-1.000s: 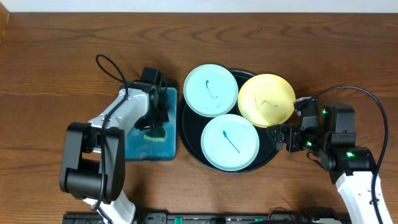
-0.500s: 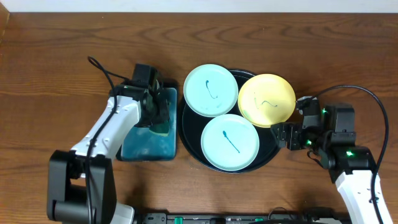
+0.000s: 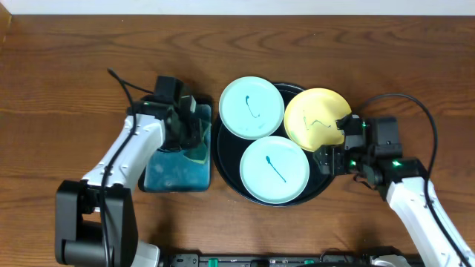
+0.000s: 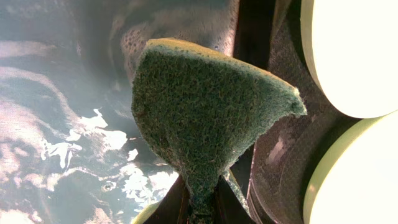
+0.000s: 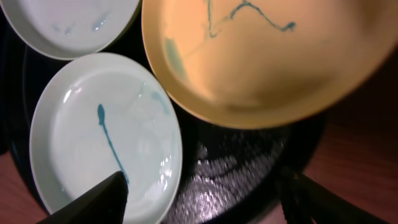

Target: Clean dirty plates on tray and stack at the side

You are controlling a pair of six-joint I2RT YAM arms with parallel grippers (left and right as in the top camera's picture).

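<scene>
The black round tray [image 3: 320,185] holds three plates: a mint plate [image 3: 252,107] with a teal smear at the back left, a second smeared mint plate [image 3: 274,169] at the front, and a yellow plate [image 3: 315,119] with teal marks at the back right. My left gripper [image 3: 189,132] is shut on a green sponge [image 4: 205,112] above the basin's right side, close to the tray's left rim. My right gripper [image 5: 205,208] is open and empty, low over the tray's right side [image 5: 249,180], its fingers straddling the front edge of the yellow plate [image 5: 261,56] beside the front mint plate [image 5: 106,137].
A rectangular black basin [image 3: 167,176] of blue-green water [image 4: 56,124] stands just left of the tray. Bare wooden table lies around both. The left arm's cable arcs over the table behind the basin.
My left gripper has lifted the sponge out of the water and shifted it right toward the tray. My right gripper has moved down over the tray's right rim at the yellow plate.
</scene>
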